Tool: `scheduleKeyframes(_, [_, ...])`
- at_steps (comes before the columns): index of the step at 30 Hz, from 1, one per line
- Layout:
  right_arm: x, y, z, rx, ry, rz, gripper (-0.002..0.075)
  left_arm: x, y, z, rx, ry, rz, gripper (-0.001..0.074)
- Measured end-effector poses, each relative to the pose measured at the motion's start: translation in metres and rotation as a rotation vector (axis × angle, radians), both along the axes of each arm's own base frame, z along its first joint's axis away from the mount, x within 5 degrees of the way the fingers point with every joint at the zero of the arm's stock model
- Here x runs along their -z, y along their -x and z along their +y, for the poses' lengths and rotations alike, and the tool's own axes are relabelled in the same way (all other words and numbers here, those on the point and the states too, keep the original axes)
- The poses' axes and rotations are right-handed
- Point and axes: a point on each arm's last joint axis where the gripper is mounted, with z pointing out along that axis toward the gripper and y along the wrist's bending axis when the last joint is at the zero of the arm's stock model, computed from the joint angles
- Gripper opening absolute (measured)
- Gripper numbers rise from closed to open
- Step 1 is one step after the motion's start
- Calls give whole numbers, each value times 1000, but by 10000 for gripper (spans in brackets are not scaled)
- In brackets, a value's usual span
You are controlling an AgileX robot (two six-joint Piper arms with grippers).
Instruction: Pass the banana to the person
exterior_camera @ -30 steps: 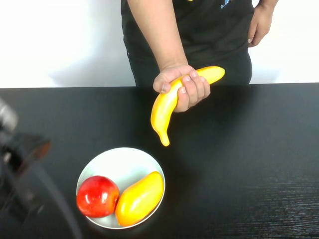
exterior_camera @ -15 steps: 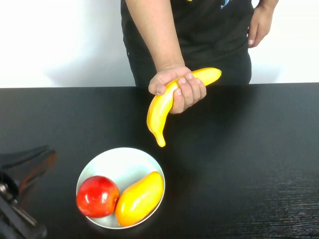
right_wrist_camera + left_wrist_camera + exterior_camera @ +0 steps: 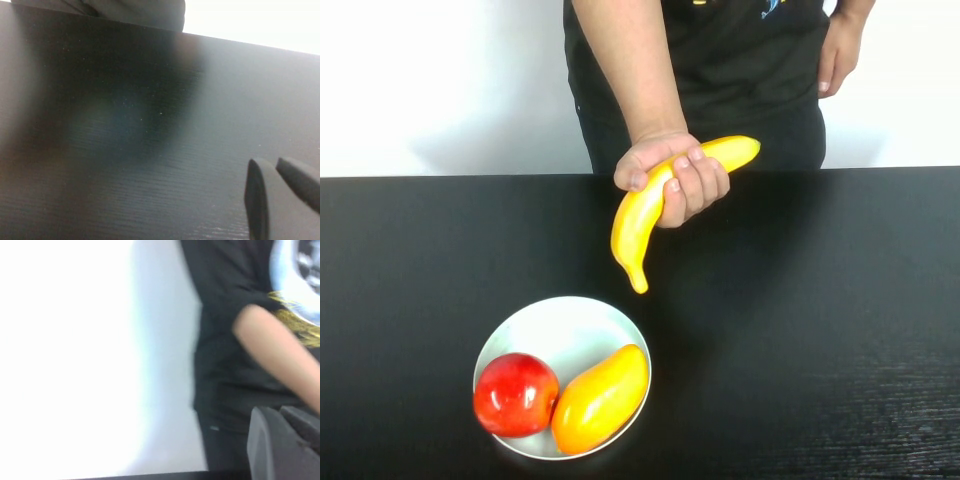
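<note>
Looking down from the high camera, I see the banana [image 3: 650, 205] held in the hand [image 3: 670, 178] of the person [image 3: 720, 60], who stands at the far edge of the black table [image 3: 820, 330]. Their fingers wrap around its middle, so one end points up toward my right side and the tapered tip hangs down over the tabletop, clear of the surface. Nearer to me, the white plate [image 3: 575, 325] sits on the table with a red apple [image 3: 515, 394] and a yellow-orange mango [image 3: 601, 398] lying side by side on it, touching each other; the banana's lower tip is just beyond the plate's far rim. Neither arm shows in this view, so the banana is well apart from both grippers. On the left wrist camera, I catch only a dark piece of the left gripper [image 3: 282, 442] at the frame's edge, facing the person's black shirt and bare forearm against the white wall; I cannot tell how its fingers stand. On the right wrist camera, the right gripper [image 3: 280, 197] appears as dark finger shapes over bare tabletop, with no fruit near it, and I cannot tell its state either.
</note>
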Motion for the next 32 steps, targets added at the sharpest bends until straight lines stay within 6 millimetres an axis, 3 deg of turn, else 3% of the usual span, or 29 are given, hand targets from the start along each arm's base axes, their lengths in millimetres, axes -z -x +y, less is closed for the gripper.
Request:
scheduleKeyframes(5, [0,0,0,0,0,0,-11,15,1,5,-84,-5,138,-3])
scheduleKeyframes(12, [0,0,0,0,0,0,-11,49,5,2,-56,-64,498,-3])
scheduleKeyframes(32, [0,0,0,0,0,0,-11,49,5,2,-54,-68,511,-3])
